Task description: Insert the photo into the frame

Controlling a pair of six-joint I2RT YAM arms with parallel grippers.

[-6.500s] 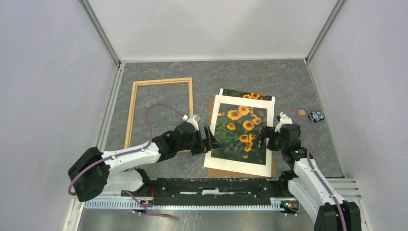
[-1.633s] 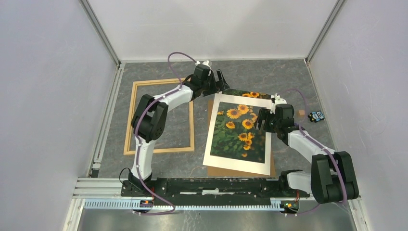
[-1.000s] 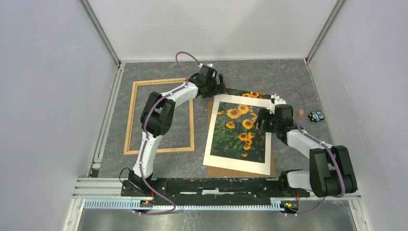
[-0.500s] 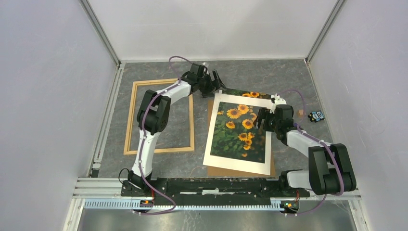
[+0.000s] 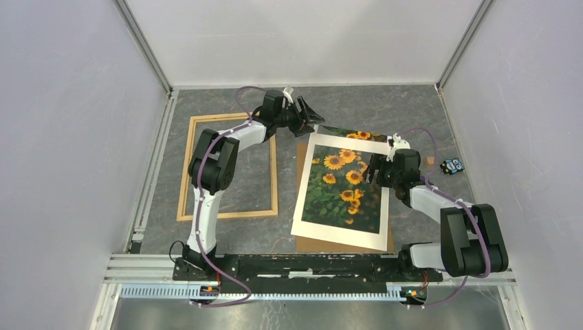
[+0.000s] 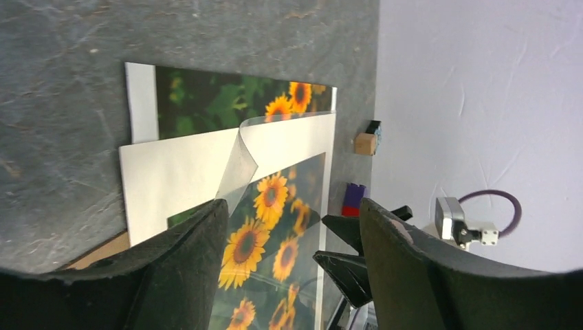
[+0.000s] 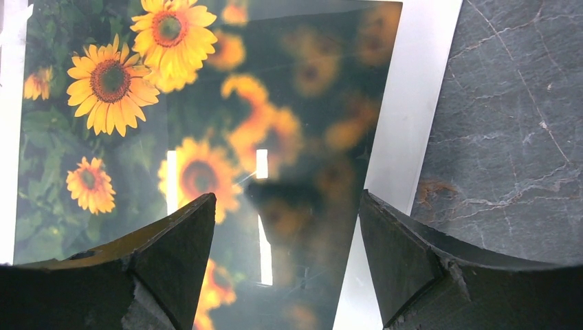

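Note:
The frame (image 5: 185,168) of thin light wood lies flat at the left, with nothing inside it. The photo (image 5: 355,135) of sunflowers lies to its right under a white mat (image 5: 340,237). It sticks out at the far edge and shows through the mat's window. In the left wrist view the photo (image 6: 227,103) lies beyond the mat (image 6: 185,168), and a clear sheet (image 6: 238,161) with a curled corner rests on top. My left gripper (image 5: 311,115) is open at the stack's far left corner. My right gripper (image 5: 373,177) is open over the mat's right side (image 7: 405,117).
A brown board (image 5: 323,246) pokes out under the stack's near edge. A small wooden cube (image 5: 430,161) and a blue toy (image 5: 452,165) sit by the right wall. The cube (image 6: 366,143) and a purple-red block (image 6: 354,199) show in the left wrist view.
My left arm has swung from the stack's near left edge to its far left corner, then turned its wrist a little. My right gripper has moved up the stack's right edge.

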